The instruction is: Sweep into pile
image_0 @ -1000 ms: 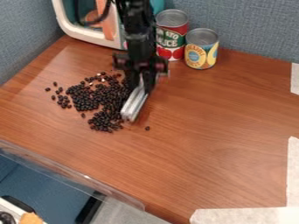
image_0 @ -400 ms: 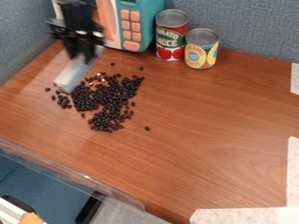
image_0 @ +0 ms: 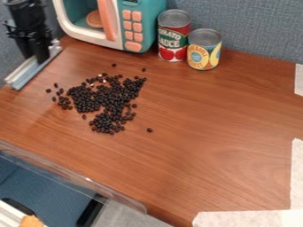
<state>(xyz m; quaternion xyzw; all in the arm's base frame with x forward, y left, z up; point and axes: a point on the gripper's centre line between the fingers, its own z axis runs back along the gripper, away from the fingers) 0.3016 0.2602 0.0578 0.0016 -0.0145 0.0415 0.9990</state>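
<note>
The gripper (image_0: 35, 55) is closed on a silvery bar (image_0: 26, 73), aslant near the table's (image_0: 207, 133) left edge; the dark beans (image_0: 106, 102) form a ragged patch nearby; the sweeping looks partly done, with outliers to gather; the arm (image_0: 25, 13) hangs at upper left, apart from them.

Counter (image_0: 207, 133): wood-grain top, smooth, low sheen. Beans (image_0: 106, 99): hard-looking, smooth skins, slightly glossy. Gripper (image_0: 36, 58): hard, mostly matt. Bar at the gripper: (image_0: 28, 72) smooth, metallic-looking, some shine. Toy microwave (image_0: 89, 34): smooth molded plastic, soft sheen. Tall can (image_0: 174, 37) and short can (image_0: 204, 49): bare metal lids with ridged rings, paper-like printed labels. Wall panels (image_0: 254, 29): woven cloth, matt, rough. Tape (image_0: 248, 218): papery, matt. Edge strip (image_0: 89, 181): clear plastic, glossy.
</note>
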